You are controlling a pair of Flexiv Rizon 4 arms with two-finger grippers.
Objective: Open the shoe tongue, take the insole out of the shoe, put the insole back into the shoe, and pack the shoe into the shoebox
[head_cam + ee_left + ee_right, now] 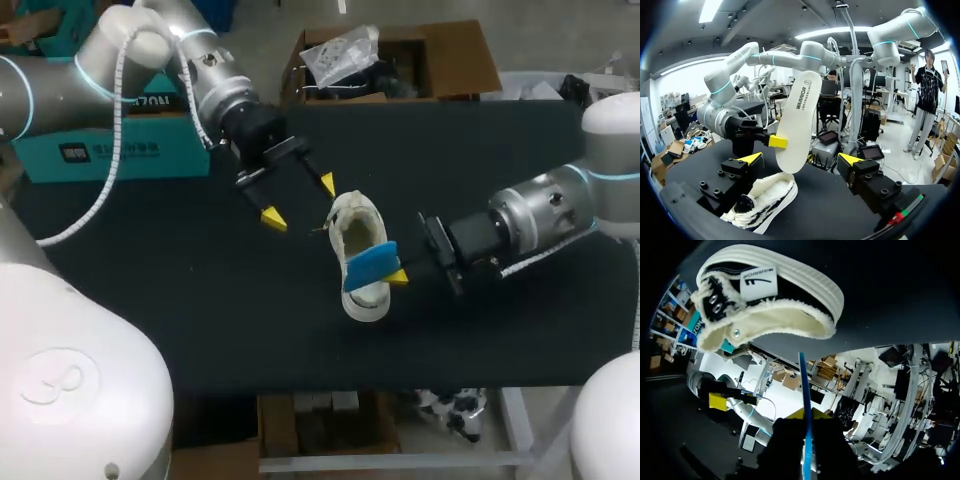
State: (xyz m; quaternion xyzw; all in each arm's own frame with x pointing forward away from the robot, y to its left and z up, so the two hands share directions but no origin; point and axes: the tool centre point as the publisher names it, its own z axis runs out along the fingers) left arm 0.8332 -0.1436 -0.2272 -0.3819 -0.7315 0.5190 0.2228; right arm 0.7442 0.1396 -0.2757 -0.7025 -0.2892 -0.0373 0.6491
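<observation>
— Blue-topped insole (369,266): where is it?
— The right gripper (398,276) has its jaws clenched on it, edge-on, over the white shoe (350,225) on the black counter (180,300).
— And the left gripper (300,201)?
— Jaws released, empty, just beside the shoe.

A black-topped table (200,320) carries a single white, black-sided shoe (350,232), which lies near the middle with its toe toward the far edge. Far to the shoe's left a teal box (100,150) sits at the back corner. Behind the shoe an open cardboard box (440,60) meets the far edge; whether either box rests on the top is unclear
</observation>
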